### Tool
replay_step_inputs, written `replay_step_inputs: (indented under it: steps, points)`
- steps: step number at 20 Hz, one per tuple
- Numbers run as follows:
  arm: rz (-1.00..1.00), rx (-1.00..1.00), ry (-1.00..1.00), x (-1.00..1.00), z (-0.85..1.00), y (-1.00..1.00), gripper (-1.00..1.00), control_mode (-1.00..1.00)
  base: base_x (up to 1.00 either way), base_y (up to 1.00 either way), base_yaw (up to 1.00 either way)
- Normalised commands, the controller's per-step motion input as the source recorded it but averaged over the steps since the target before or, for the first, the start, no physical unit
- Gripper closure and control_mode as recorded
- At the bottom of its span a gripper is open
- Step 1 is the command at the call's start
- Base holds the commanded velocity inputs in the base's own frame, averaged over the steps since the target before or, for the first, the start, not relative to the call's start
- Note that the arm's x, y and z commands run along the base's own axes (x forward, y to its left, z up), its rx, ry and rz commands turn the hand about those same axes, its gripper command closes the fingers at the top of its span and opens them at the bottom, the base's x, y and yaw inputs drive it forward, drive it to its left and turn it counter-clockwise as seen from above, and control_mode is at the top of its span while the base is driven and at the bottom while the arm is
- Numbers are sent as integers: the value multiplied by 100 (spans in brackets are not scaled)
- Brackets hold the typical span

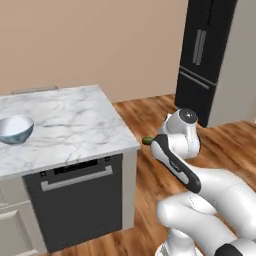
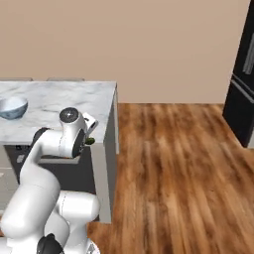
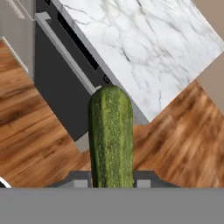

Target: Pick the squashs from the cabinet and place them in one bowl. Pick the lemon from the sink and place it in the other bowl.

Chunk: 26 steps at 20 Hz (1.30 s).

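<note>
The tool (image 3: 111,181) is pinching a green squash (image 3: 110,135), which sticks straight up toward 12 o'clock in the hand view. The squash hangs over the wood floor (image 2: 173,163), just beside the corner of the marble bench (image 1: 65,125). A pale blue bowl (image 1: 15,129) sits on the bench at 9 o'clock.

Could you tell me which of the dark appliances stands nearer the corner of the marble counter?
The dishwasher, built in under the marble counter; the tall black fridge stands apart across the wood floor.
</note>
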Motion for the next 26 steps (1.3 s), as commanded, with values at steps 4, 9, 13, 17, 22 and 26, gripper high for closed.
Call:
replay_step_inputs:
  steps: [4,9,13,17,22,26]
  points:
    - [0,0,0,0,0,0,100,100,0,47,34]
    - [0,0,0,0,0,0,100,100,0,59,19]
    - [0,0,0,0,0,0,100,100,4,67,10]
    - [0,0,0,0,0,0,100,100,11,74,10]
    - [0,0,0,0,0,0,100,100,16,70,10]
    - [0,0,0,0,0,0,100,100,19,66,9]
